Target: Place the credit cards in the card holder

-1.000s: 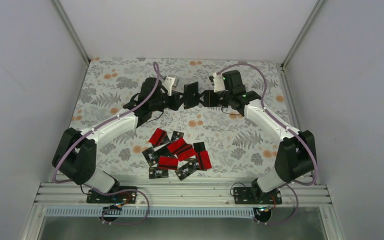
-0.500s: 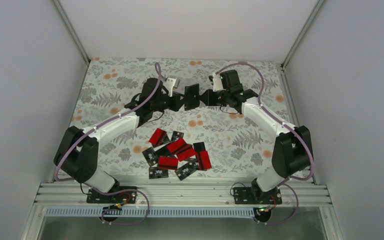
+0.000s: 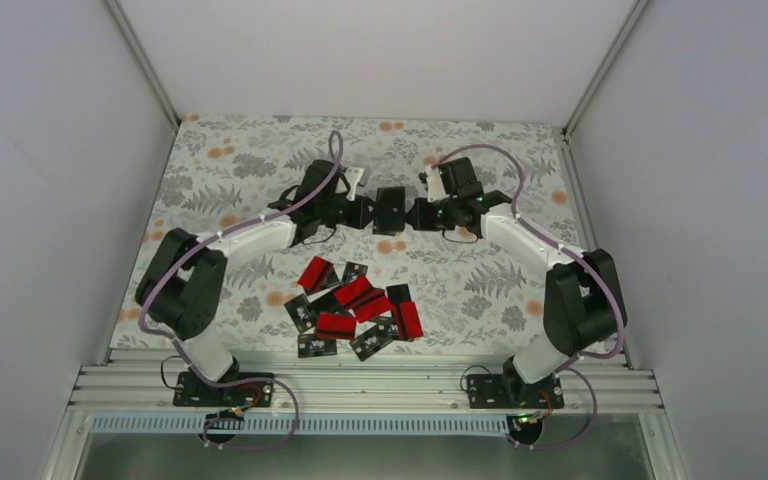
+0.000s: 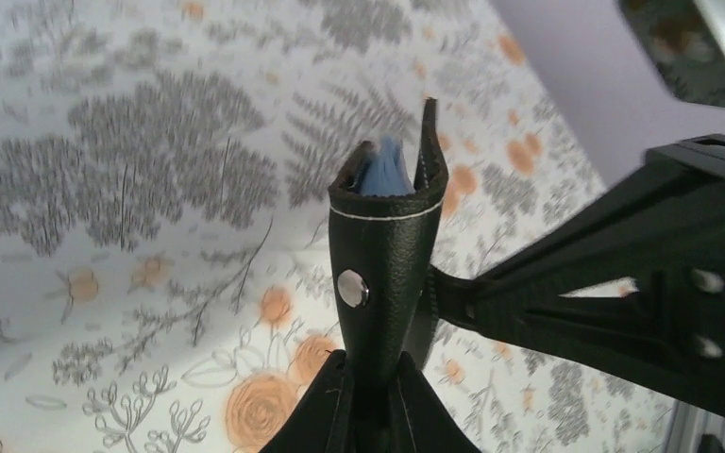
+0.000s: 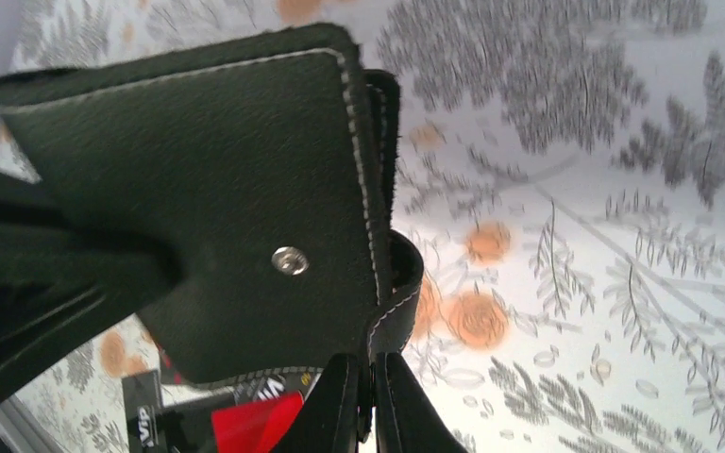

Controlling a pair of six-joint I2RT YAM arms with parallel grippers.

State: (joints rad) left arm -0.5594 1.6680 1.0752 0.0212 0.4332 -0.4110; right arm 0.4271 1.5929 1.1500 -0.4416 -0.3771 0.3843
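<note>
Black stitched-leather folding card holder (image 3: pixel 389 208) pinched at opposite edges by left pincer (image 3: pixel 365 211) and right pincer (image 3: pixel 415 213), held above flowered table (image 3: pixel 230 170), likely for prying open; red and black credit cards (image 3: pixel 355 308) heaped nearer.

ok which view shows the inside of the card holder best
Left wrist: it looks into the card holder edge-on, so the blue-grey lining shows. Right wrist shows only its black outer face and snap; top view, just a small dark shape.
</note>
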